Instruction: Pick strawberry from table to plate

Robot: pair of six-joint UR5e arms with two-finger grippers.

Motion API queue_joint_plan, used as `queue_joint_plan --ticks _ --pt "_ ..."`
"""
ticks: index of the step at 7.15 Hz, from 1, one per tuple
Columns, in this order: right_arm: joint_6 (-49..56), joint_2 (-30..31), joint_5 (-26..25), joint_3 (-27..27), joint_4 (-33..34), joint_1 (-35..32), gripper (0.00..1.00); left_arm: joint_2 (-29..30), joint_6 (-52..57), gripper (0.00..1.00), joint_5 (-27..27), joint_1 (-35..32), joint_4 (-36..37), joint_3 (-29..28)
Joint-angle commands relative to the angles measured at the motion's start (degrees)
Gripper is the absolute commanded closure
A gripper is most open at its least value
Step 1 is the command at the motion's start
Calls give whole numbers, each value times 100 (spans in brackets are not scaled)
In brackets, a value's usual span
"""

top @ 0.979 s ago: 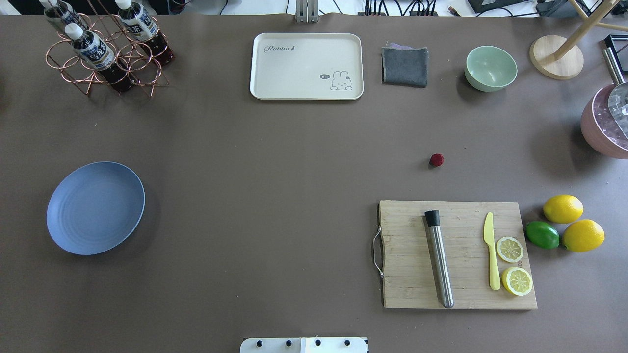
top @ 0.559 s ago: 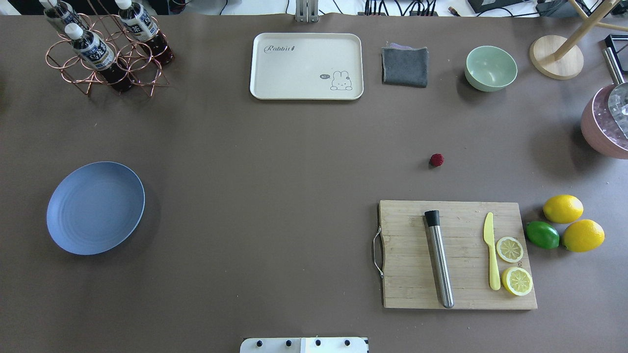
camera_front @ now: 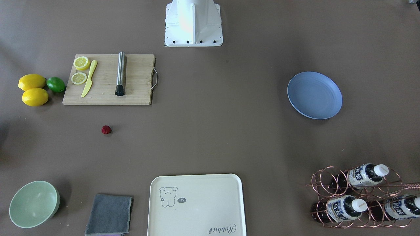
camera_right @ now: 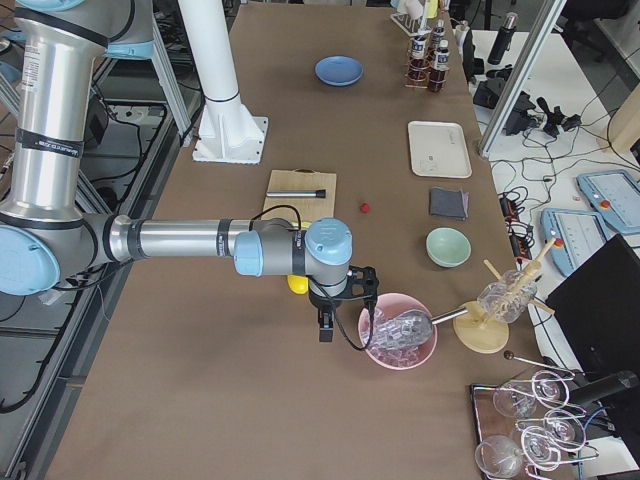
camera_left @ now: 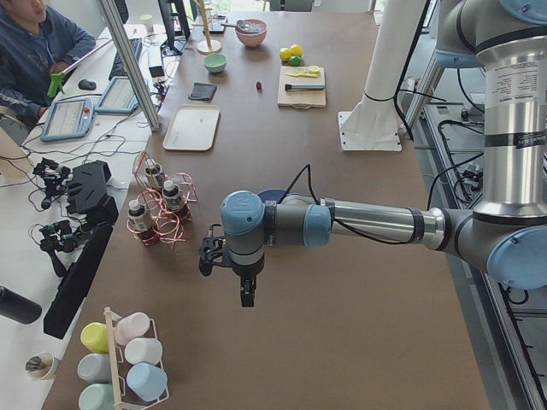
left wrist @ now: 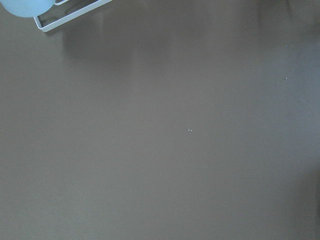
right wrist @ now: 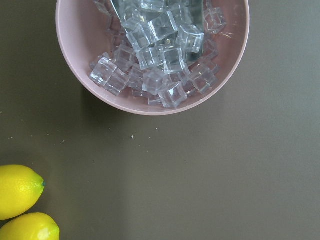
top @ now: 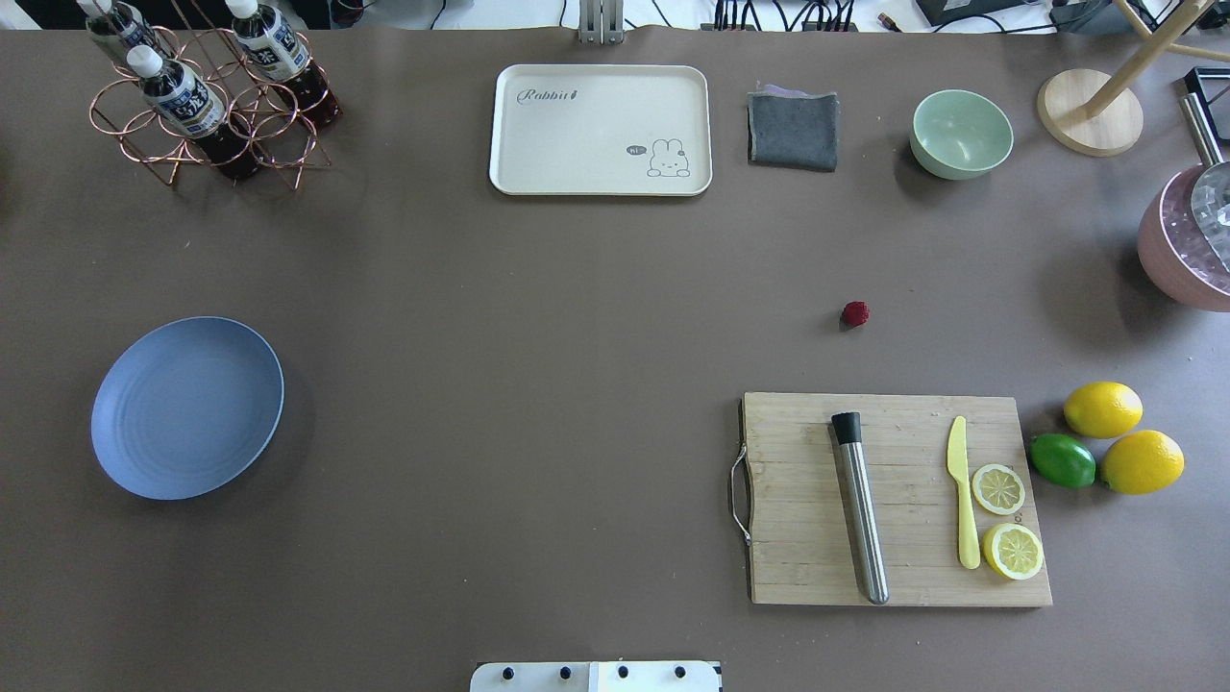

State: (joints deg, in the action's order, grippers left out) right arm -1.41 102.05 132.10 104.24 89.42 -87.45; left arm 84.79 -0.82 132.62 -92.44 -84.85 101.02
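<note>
The strawberry (top: pixel 855 313) lies on the table (top: pixel 577 336) near the board (top: pixel 798 538), well apart from the plate (top: pixel 187 407). The left gripper (camera_left: pixel 246 296) and right gripper (camera_right: pixel 323 330) hang over the table; open or closed, I cannot tell.

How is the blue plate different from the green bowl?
The plate is light blue; the bowl is pale green. The plate is wide and shallow; the bowl is narrower and deeper. The plate sits on the robot's left side, the bowl on its far right. Both are round and empty.

Table (top: pixel 577 336) bears strawberry (top: pixel 855 313), plate (top: pixel 187 407), tray (top: pixel 577 135), cutting board (top: pixel 798 500).
</note>
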Motion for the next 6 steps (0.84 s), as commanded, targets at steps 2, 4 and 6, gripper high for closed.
queue_joint_plan --ticks 2,4,6 --pt "0 16 -8 -17 5 0 0 28 11 0 10 -2 -807 -125" --pt "-9 25 0 -88 5 0 0 -24 55 0 1 -11 -1885 -329" --pt "-18 -36 35 -1 -12 9 0 2 12 0 18 15 -2252 -232"
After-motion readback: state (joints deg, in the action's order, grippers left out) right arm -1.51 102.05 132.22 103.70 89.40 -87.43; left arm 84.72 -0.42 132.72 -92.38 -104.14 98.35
